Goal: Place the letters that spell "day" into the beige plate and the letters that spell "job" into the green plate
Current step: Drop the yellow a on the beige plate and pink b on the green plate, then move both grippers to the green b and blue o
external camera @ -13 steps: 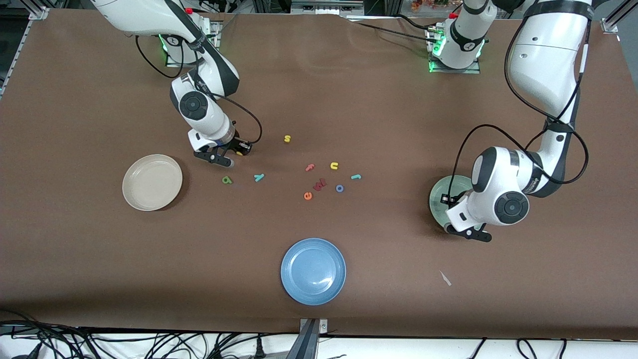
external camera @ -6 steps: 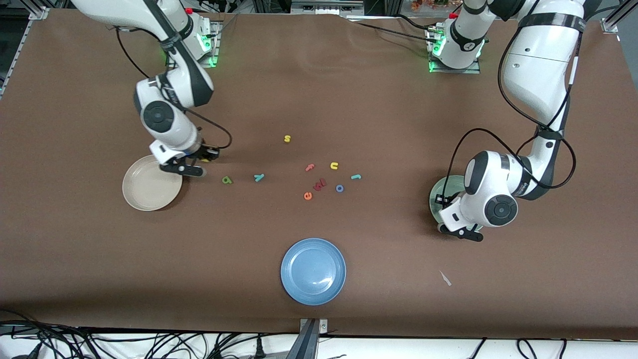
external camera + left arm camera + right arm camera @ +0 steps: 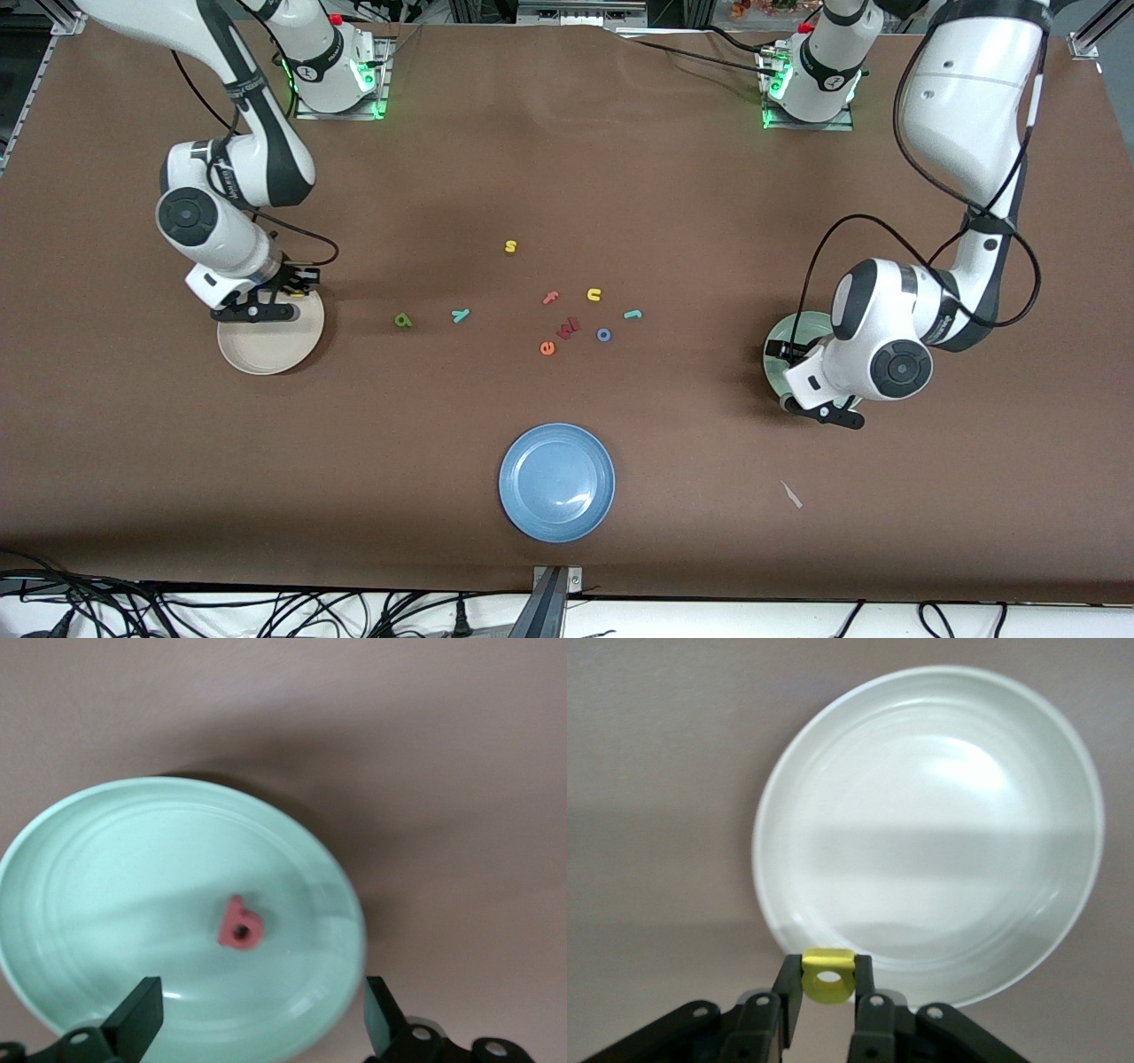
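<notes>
1. Beige plate (image 3: 270, 341) toward the right arm's end of the table, green plate (image 3: 784, 354) toward the left arm's end: round, shallow, probably rigid and light enough to slide if knocked. No need to lift either; best approached from above.
2. Blue plate (image 3: 557, 480) nearest the front camera, empty, no part in the task.
3. Left gripper (image 3: 261, 1014) over the green plate, jaws spread wide with nothing between them. Pink-red b (image 3: 240, 924) lying flat in the plate's well, apart from both fingers.
4. Right gripper (image 3: 828, 985) over the beige plate's rim, clamped on the yellow d (image 3: 827, 975), pinched by its side edges with the hole showing between the fingers. Plate empty beneath it.
5. Foam letters, judged: featherweight, soft, slightly springy, thin. Firm pinch likely to squash them, loose pinch likely to let them twist. Liable to cling to a pad on release.
6. Dark green a (image 3: 404, 321) and teal y (image 3: 460, 315) flat on the table, near each other, between the beige plate and the central cluster. Best taken across a narrow stroke, straight down, fingers either side.
7. Blue o (image 3: 603, 334) and teal j (image 3: 633, 314) at the cluster's edge toward the green plate. Ring of the o best gripped across its outer width; j across its stem.
8. Distractors close by: orange e (image 3: 547, 348), salmon f (image 3: 551, 298), yellow u (image 3: 594, 294), a dark red letter (image 3: 568, 328), yellow s (image 3: 510, 246) standing apart. Tight spacing around the o calls for a narrow approach.
</notes>
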Controlling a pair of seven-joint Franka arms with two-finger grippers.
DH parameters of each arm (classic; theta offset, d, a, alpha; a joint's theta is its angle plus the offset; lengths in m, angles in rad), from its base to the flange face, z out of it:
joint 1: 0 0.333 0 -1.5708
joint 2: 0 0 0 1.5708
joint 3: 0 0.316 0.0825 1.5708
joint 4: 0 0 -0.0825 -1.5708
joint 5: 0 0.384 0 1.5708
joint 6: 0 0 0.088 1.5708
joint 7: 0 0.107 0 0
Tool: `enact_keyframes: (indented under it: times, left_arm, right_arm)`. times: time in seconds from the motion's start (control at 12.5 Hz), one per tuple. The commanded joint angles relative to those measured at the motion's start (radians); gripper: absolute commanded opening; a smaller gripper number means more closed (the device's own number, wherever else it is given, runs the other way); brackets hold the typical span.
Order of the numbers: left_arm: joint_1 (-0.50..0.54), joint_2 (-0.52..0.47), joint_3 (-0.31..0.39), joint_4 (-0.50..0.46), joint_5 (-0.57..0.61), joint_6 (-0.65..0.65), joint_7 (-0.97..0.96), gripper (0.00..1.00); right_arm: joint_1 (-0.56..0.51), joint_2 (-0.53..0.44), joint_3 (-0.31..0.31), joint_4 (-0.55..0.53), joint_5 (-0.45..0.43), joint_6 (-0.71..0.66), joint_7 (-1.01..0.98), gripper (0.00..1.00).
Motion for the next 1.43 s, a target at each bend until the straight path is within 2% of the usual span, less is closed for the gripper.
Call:
enact_keyframes:
  times: [0.0,0.08,0.24,0.32,0.48,0.64,0.8,0.96,1.04,1.28,1.35]
  left_arm:
    - [-0.005,-0.081,-0.075,-0.02,-0.055,-0.057,-0.106,1.0]
    - [-0.008,-0.082,-0.114,-0.016,-0.085,-0.054,-0.227,1.0]
    - [-0.015,-0.079,-0.184,-0.011,-0.09,-0.043,-0.464,1.0]
    - [-0.034,-0.079,-0.197,-0.008,-0.088,-0.041,-0.561,1.0]
    - [-0.101,-0.065,-0.197,0.0,-0.093,-0.008,-0.719,1.0]
    - [-0.167,-0.027,-0.195,-0.003,-0.09,0.092,-0.897,1.0]
    - [-0.221,0.007,-0.195,-0.003,-0.082,0.207,-1.001,1.0]
    - [-0.268,0.042,-0.186,-0.006,-0.077,0.314,-1.077,1.0]
    - [-0.296,0.063,-0.178,-0.008,-0.056,0.348,-1.1,1.0]
    - [-0.341,0.129,-0.163,0.001,0.206,0.374,-1.121,1.0]
    - [-0.35,0.143,-0.163,0.018,0.217,0.396,-1.108,1.0]
  right_arm:
    - [0.002,-0.001,-0.03,-0.009,0.02,0.029,-0.105,0.47]
    - [0.002,-0.001,-0.03,-0.008,0.052,0.026,-0.105,0.99]
    - [0.003,-0.007,-0.022,-0.008,0.161,0.01,-0.103,1.0]
    - [0.011,-0.008,-0.019,-0.003,0.179,0.0,-0.079,1.0]
    - [0.011,-0.006,0.034,0.014,0.18,-0.007,0.037,1.0]
    - [0.012,0.002,0.119,0.038,0.178,-0.007,0.076,1.0]
    - [0.029,0.041,0.166,0.075,0.161,-0.004,0.032,1.0]
    - [0.076,0.086,0.174,0.126,0.158,0.001,-0.019,1.0]
    - [0.1,0.103,0.174,0.138,0.144,0.01,-0.037,1.0]
    - [0.117,0.173,0.174,0.15,0.056,0.07,-0.08,1.0]
    - [0.117,0.187,0.174,0.152,0.022,0.085,-0.108,1.0]
